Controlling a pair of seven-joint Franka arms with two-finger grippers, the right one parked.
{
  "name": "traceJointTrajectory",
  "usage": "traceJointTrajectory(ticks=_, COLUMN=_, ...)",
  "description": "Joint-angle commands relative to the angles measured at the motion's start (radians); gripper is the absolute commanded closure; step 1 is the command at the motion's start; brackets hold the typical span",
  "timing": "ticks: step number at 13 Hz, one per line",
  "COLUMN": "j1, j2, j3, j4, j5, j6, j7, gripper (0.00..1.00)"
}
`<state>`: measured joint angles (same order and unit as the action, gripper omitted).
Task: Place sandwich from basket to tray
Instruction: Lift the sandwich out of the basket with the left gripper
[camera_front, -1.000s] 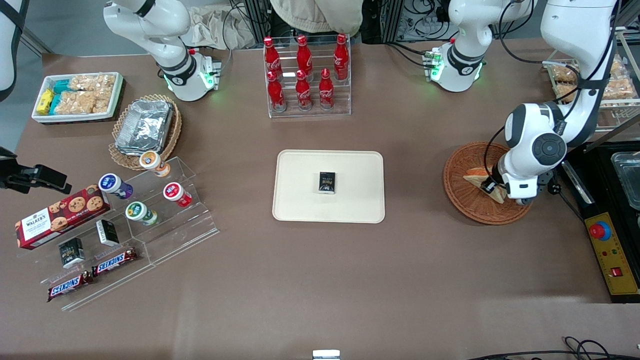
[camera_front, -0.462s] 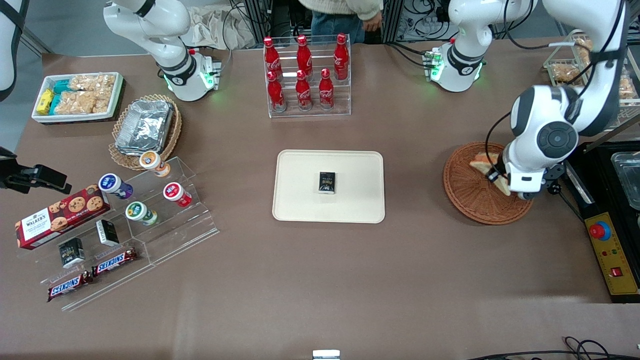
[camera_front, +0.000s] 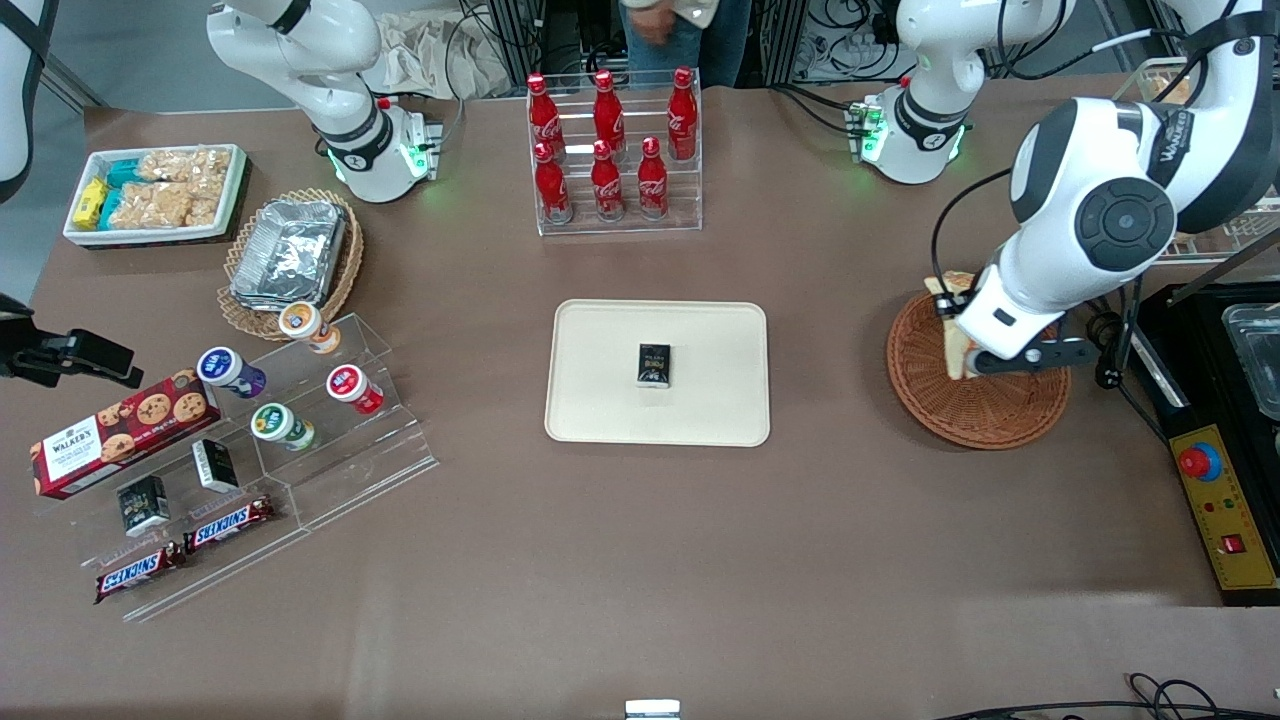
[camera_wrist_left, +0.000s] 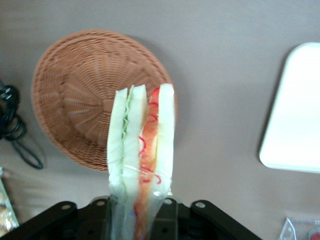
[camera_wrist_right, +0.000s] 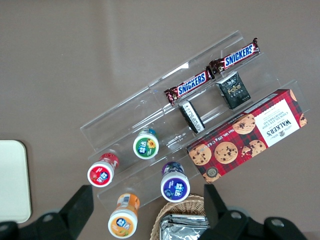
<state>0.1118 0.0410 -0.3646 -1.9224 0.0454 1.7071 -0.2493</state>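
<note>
Since one second earlier, the left arm had risen and turned, and the sandwich (camera_wrist_left: 142, 150) had come up out of the basket (camera_front: 975, 410) with it. The hand (camera_wrist_left: 140, 210) was closed on the lower end of the sandwich, so the wedge hung in the air above the basket's edge that faces the tray (camera_front: 600, 400), touching no wicker. In the wrist view the bread slices stood on edge, with green filling on one side and orange-red on the other.

To do this step well, I think the arm should carry the sandwich level and slowly toward the tray, because the bread is soft and held only at one end; a quick swing could bend it or let filling slip. It should be lowered onto a bare part of the tray, beside the small black box (camera_front: 655, 364), not on it.

The basket now held nothing that I could see. On the tray lay only the black box, near its middle. Toward the parked arm's end of the counter (camera_front: 640, 560), a lighter wicker basket (camera_front: 240, 315) held foil trays (camera_front: 290, 250), and a white tub (camera_front: 85, 232) held snack packets.
</note>
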Motion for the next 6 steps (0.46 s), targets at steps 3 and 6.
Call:
traceJointTrajectory(ticks=3, j1=-0.009, j2=0.022, j3=-0.125, j4=0.020, j5=-0.102, j6=0.095, j7=0.019, gripper=1.00)
traceJointTrajectory(ticks=6, j1=-0.062, j2=0.069, j3=-0.165, j4=0.003, j5=-0.096, j6=0.210, j7=-0.039, gripper=1.00)
